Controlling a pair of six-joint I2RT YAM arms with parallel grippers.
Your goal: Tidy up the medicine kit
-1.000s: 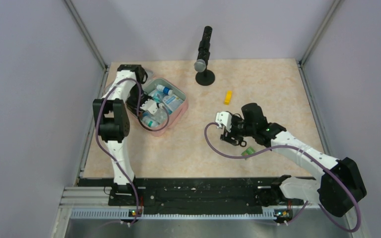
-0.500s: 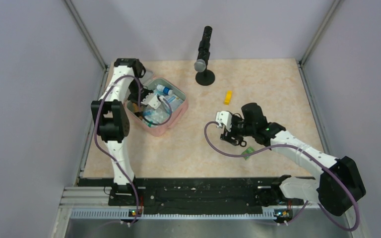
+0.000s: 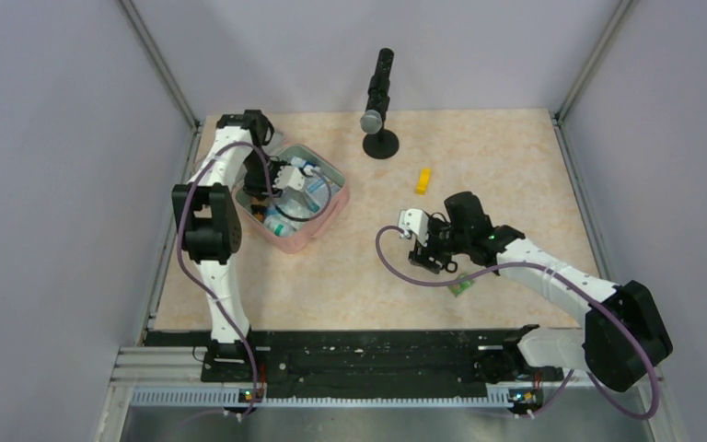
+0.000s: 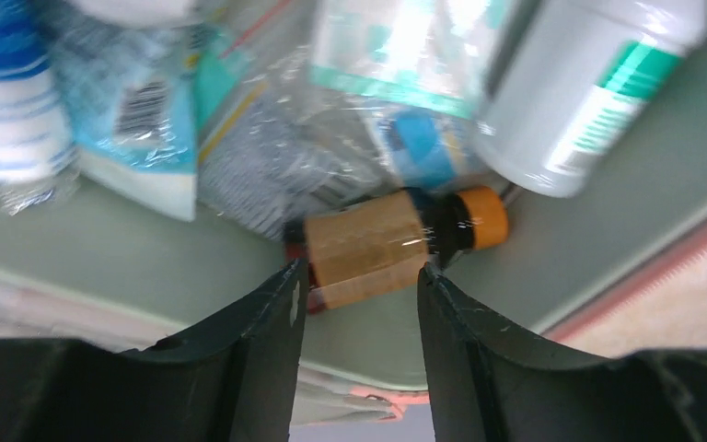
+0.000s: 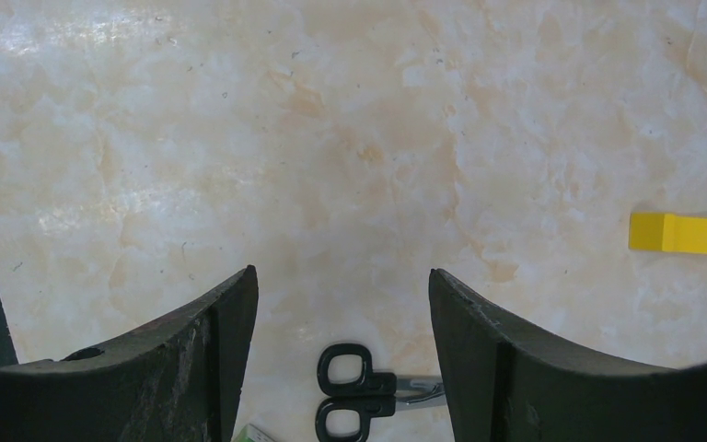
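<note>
Pink medicine kit lies open at the back-left of the bench, with the left arm inside it.
The left end effector, part-open and empty, hovers over a brown bottle among packets. I'd line the fingers across its body before closing. The right end effector gapes empty above scissors. Labels are blurred, and the scissor blades are mostly hidden.

Bright, even overhead light casts only soft shadows in the top view, glare whitens the table at the right wrist's upper left, and the left wrist's close look into the kit is blurred, bottle and packets streaked with shine.
</note>
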